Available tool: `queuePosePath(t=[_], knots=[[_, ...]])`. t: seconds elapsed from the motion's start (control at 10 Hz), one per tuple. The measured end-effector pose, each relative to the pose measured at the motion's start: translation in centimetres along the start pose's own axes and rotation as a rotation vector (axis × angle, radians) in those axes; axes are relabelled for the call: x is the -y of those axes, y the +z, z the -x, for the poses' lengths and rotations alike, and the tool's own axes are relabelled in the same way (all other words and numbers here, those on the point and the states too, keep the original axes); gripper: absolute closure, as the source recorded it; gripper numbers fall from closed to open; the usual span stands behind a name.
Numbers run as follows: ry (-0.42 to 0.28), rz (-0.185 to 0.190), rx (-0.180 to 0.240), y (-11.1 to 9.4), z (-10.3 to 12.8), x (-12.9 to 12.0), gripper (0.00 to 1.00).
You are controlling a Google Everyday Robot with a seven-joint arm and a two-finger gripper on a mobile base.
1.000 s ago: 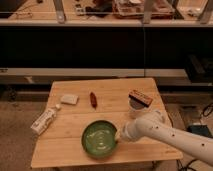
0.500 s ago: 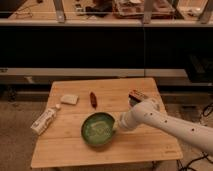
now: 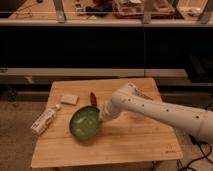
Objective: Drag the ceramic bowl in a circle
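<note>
A green ceramic bowl (image 3: 84,123) rests on the wooden table (image 3: 130,142), left of centre. My white arm reaches in from the right. My gripper (image 3: 103,117) is at the bowl's right rim and touches it. The arm hides where the gripper meets the rim.
A small red object (image 3: 93,97) lies just behind the bowl. A white block (image 3: 69,99) lies at the back left. A white packet (image 3: 45,121) lies near the left edge. A dark shelf unit (image 3: 100,45) stands behind the table. Part of a box shows behind my arm.
The bowl has moved left and towards the back of the table, away from the front edge. My arm has swung left with it and now covers the box at the back right.
</note>
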Motion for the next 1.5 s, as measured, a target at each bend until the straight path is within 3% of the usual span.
queuePosePath(t=[0.2, 0.4, 0.7, 1.1, 1.5], knots=[[-0.061, 0.015, 0.017, 0.9, 0.0, 2.5, 1.0], [-0.113, -0.004, 0.02, 1.2, 0.6, 4.6, 1.0], [-0.182, -0.016, 0.025, 1.1, 3.4, 5.3, 1.0], [-0.195, -0.016, 0.043, 1.6, 9.3, 2.8, 1.0], [-0.087, -0.029, 0.019, 0.6, 12.1, -2.0, 1.0]])
